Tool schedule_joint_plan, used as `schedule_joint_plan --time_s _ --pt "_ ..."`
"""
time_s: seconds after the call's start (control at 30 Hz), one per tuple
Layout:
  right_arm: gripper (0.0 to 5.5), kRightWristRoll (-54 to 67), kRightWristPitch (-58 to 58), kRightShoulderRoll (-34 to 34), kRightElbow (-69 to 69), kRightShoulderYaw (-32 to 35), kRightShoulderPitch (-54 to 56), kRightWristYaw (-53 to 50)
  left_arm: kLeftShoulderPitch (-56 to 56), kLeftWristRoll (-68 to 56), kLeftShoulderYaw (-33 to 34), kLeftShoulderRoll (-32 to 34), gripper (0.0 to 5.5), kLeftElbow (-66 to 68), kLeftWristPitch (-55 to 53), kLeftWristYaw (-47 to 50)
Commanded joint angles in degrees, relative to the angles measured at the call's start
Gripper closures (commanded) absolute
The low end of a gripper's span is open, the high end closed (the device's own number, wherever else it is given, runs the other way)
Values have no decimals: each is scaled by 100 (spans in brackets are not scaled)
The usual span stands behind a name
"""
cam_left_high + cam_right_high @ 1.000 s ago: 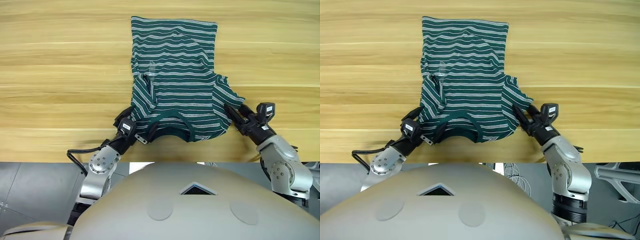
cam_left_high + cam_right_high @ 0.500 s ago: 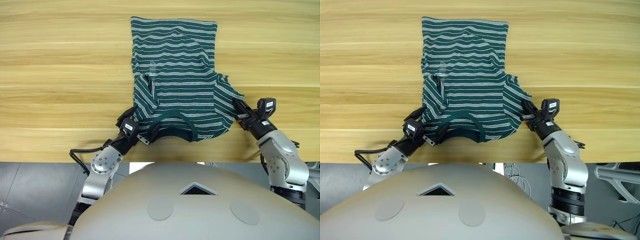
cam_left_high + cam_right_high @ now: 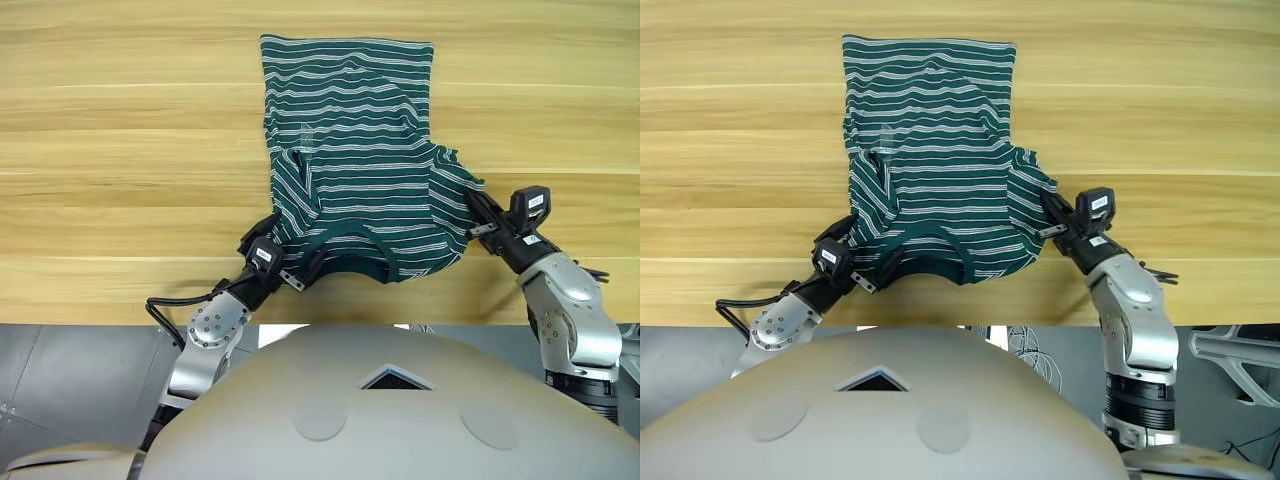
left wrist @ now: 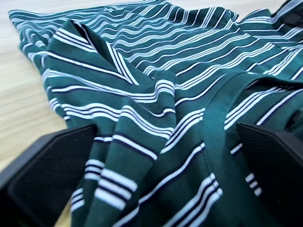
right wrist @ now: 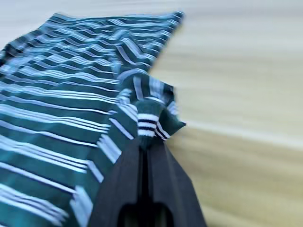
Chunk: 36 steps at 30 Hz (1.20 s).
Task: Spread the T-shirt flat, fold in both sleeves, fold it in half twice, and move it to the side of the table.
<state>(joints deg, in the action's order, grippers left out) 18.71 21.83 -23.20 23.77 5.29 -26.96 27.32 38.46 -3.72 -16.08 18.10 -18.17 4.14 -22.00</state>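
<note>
Black-fingered left end effector (image 3: 288, 248) nearest, at the near edge of the wooden counter (image 3: 120, 150). Spread wide, not clamped, with the shoulder and collar band of the T-shirt (image 3: 350, 150) bunched loosely between its two fingers (image 4: 47, 175).

Just beside it, toward the middle, the round collar (image 3: 345, 248), turned toward the robot and close to the counter's near edge.

A little farther out on the other side, right end effector (image 3: 472, 203), clenched on a small tuck of striped cloth at the outer edge of the right sleeve (image 3: 452, 178). Fingers pressed together in the right wrist view, with cloth puckered at their tips. Sleeve there sticking out to the side, rumpled rather than flat.

Opposite, left sleeve (image 3: 290, 170), lapped onto the body, with a raised crease along it.

Farther out, dark green cloth with thin white stripes running across, smoother and flat against the wood.

Farthest, the straight hem (image 3: 345, 42), parallel to the counter's planks, about midway across the counter's width.
</note>
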Motion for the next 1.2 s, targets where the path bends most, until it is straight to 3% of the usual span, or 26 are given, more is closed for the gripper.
schedule_joint_plan --time_s 0.03,0.17,0.47,0.67,1.2 --pt "546 -403 -178 -198 303 -500 129 155 -32 165 -105 -23 10 -29 -84 64" --pt "546 -434 -133 -264 527 -744 296 295 -59 270 -149 -50 10 -12 -88 130" --pt "546 -1162 117 -411 178 -1949 699 403 -136 434 -310 -73 10 14 -118 164" --pt "546 -1669 -128 -671 -95 -2206 748 487 -91 457 -321 -75 10 17 -99 180" --pt "263 -1169 -233 -940 444 -1860 757 998 -52 388 -210 75 10 -173 -174 114"
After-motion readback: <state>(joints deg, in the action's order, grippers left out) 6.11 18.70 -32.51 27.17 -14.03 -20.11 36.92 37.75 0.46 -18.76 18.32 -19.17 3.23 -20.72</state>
